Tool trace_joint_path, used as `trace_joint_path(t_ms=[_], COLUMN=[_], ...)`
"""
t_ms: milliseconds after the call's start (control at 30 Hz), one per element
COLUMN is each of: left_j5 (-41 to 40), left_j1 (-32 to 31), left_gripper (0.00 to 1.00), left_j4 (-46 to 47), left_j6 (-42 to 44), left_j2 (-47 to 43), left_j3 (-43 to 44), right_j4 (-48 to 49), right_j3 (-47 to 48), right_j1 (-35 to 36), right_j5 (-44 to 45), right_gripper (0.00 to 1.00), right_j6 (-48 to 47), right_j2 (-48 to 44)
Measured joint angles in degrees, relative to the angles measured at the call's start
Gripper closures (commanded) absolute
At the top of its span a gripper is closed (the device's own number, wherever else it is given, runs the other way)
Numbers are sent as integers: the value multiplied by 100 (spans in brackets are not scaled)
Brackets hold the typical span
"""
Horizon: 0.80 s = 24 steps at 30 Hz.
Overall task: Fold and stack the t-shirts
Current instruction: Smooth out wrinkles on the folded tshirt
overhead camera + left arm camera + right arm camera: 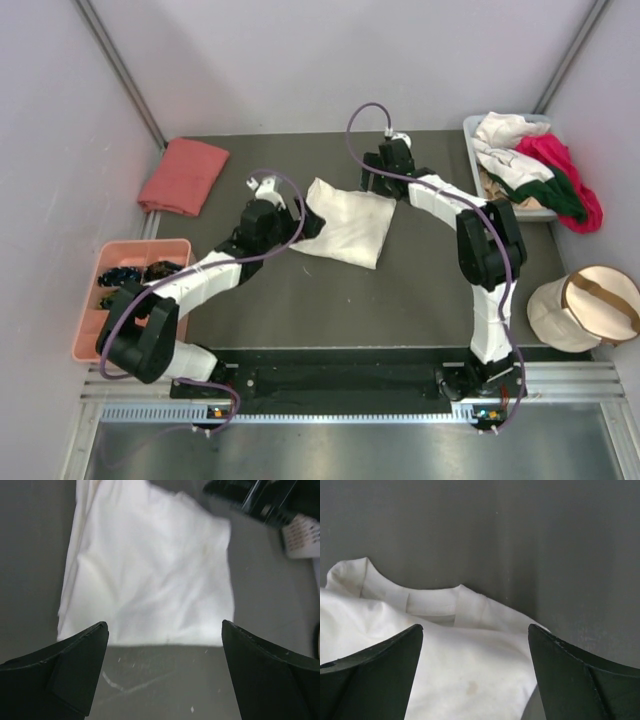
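- While it lies mid-desk [420,290] between the arms, the cream-white t-shirt [348,222] is folded into a rough rectangle, softly creased, with a faint yellowish spot near the collar.
- Left pincer [165,630]: spread wide by the shirt's edge, pinching nothing.
- Right pincer [475,630]: spread over the collar end, empty.
- Salmon-pink t-shirt [183,176]: folded, far left corner.
- Other t-shirts [535,160]: white, magenta and dark green, heaped in the bin [470,125] far right.

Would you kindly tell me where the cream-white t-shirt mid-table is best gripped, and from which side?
Probably at the collar, from the far right, where the open right hand has it framed between its fingers. The neckband's doubled edge seems to stand up, whereas the rest of the cream-white t-shirt lies flat, offering little to pinch.
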Motion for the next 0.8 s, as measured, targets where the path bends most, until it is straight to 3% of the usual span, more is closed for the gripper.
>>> trace_joint_path(t_ms=[233, 500, 800], left_j5=[-131, -146, -127], left_j1=[-251, -485, -485], left_gripper=[1, 1, 1], left_j4=[-208, 437, 1390], left_j6=[-407, -745, -966], left_j2=[22, 822, 1543], left_j3=[-970, -979, -688], right_j4=[-260, -306, -33], right_j3=[743, 1126, 752], right_j1=[-205, -581, -621], right_j5=[-439, -1071, -1641], right_gripper=[14, 14, 14], right_j6=[-52, 127, 304], right_j2=[774, 1091, 1067])
